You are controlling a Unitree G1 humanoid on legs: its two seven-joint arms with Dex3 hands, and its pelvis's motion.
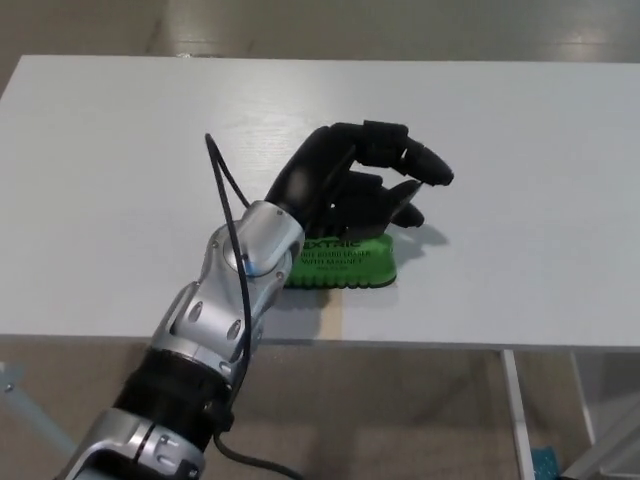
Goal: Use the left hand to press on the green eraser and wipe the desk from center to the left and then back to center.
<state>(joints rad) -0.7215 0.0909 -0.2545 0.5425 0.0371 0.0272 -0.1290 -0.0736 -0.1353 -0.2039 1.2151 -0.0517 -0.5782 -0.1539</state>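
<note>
A green eraser (347,263) with dark lettering lies flat on the white desk (510,150), near the middle of its front edge. My left hand (350,185) is black and hovers over the eraser's far side, covering its back edge. The fingers (420,160) are slightly curled and point right, beyond the eraser. They are not closed around anything. The silver forearm (235,285) rises from the lower left and hides the eraser's left end. My right hand does not show.
A black cable (222,185) loops up from the forearm over the desk. The desk's front edge (450,345) runs just below the eraser, with brown floor beneath. Light frame parts (600,450) show at the lower right.
</note>
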